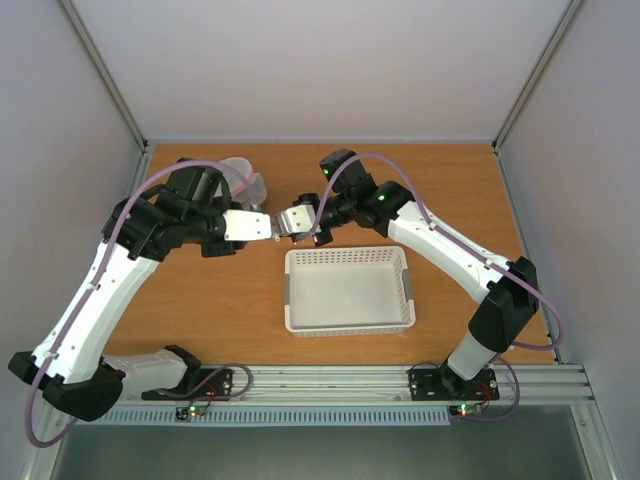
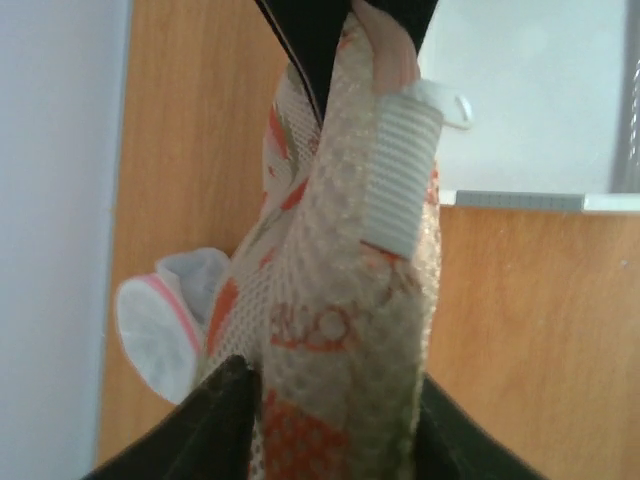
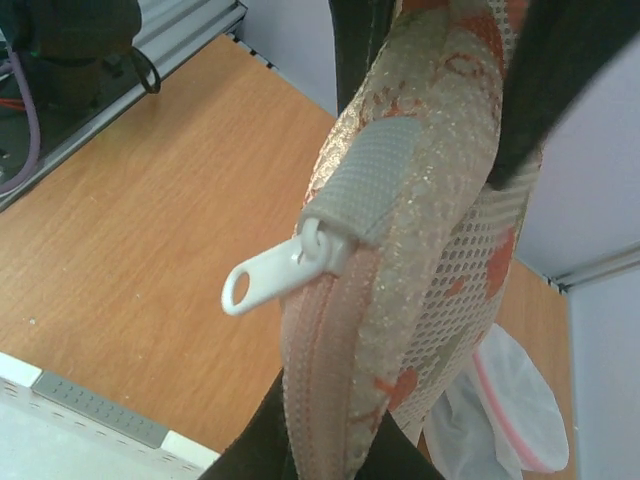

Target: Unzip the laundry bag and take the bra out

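Right gripper [image 1: 290,222] pinched tight on laundry bag [image 2: 340,300], mid-air. Left gripper [image 1: 262,226] half-closed, closing around the same end (zipper pull [image 3: 262,278] untouched).

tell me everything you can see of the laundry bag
The laundry bag is cream mesh fabric with an orange-pink print, edged by a pink zipper trim that looks zipped shut. A white zipper pull sticks out beside a grey ribbed tab. It is held up off the wooden table, pinched by the right claw, with the left claw closing around it.

White-and-black arms [image 1: 90,300] carry lilac cables [image 1: 29,405] and seemingly green lights [image 1: 381,197].
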